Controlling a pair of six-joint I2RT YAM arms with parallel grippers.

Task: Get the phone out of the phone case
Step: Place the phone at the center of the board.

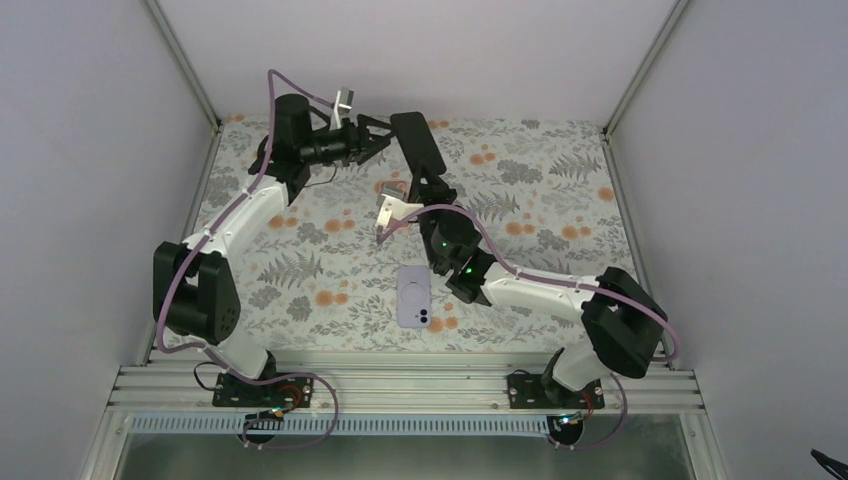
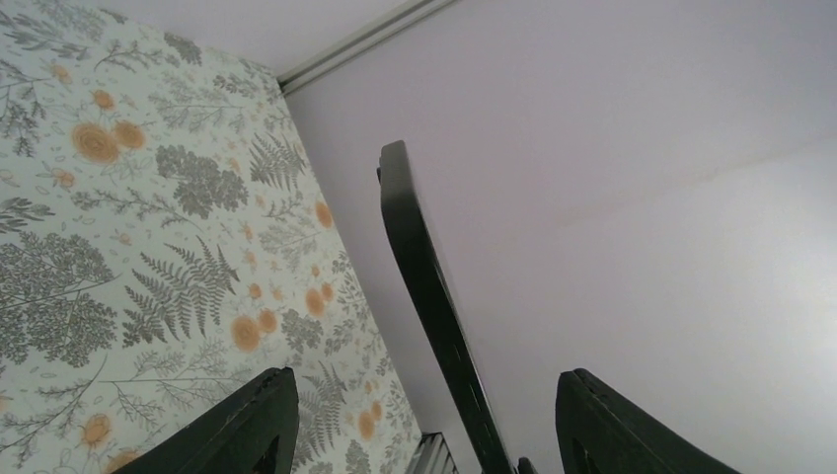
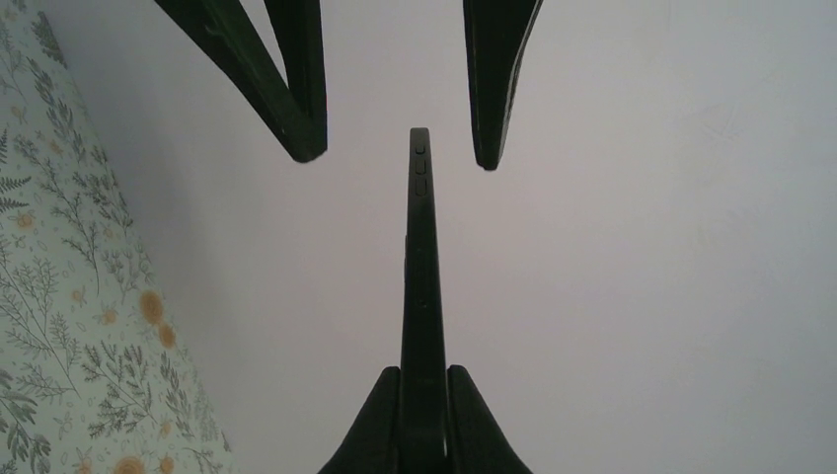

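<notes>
Right gripper [image 3: 422, 420] clamps black slab [image 3: 421, 276]; left gripper [image 1: 378, 138], jaws apart at its 12 o'clock end, risks knocking it loose.

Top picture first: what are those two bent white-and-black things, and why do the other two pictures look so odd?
They are two robot arms, the left arm and the right arm, bolted at the near edge of a table covered in a floral cloth. The top picture comes from a fixed camera above and behind them. The other two come from small cameras on each wrist, looking out along that arm's own jaws, so they are tilted and very close.

The right jaws are shut on one end of a black slab, holding it up off the table; the right wrist view shows it edge-on. The left jaws stand open on either side of its far end, not touching it. On the cloth lies a lavender phone-shaped piece. I cannot tell which of the two is the phone and which the case.
</notes>
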